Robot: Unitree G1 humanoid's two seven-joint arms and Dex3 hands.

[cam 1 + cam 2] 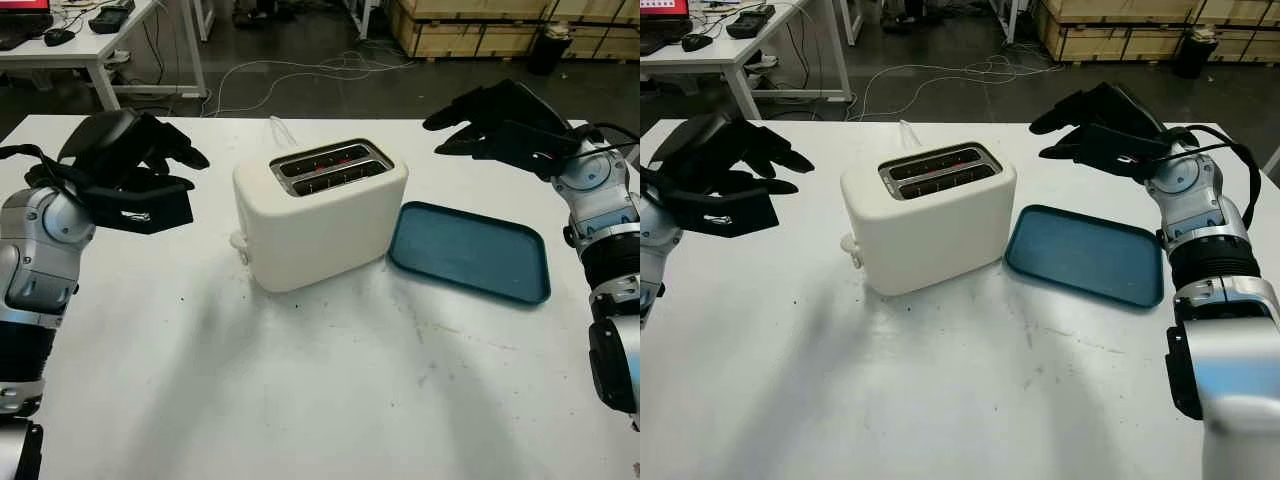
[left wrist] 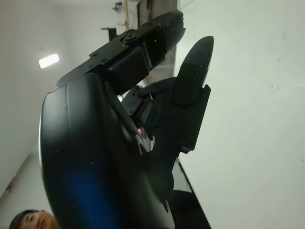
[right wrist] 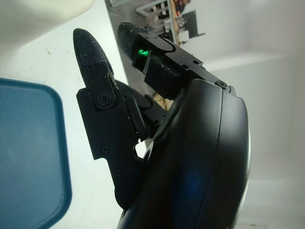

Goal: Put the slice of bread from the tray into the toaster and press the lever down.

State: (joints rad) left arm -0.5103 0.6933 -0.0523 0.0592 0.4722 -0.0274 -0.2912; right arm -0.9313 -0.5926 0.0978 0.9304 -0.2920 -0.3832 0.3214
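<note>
With the flat blue plastic tray (image 1: 470,250) bare and both the left hand (image 1: 135,165) and right hand (image 1: 500,120) open and holding nothing, the cream 2-slot toaster (image 1: 320,215) looks rigid and stable, its lever (image 1: 238,241) best pressed from above.

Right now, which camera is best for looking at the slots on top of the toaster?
The left eye view: both slots of the toaster face the camera, unblocked. The right eye view shows them nearly as well. The right wrist view catches just a corner of its pale body.

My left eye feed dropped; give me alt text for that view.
A white toaster stands mid-table beside a bare blue tray. The left hand and right hand hover open on either side, holding nothing.
</note>
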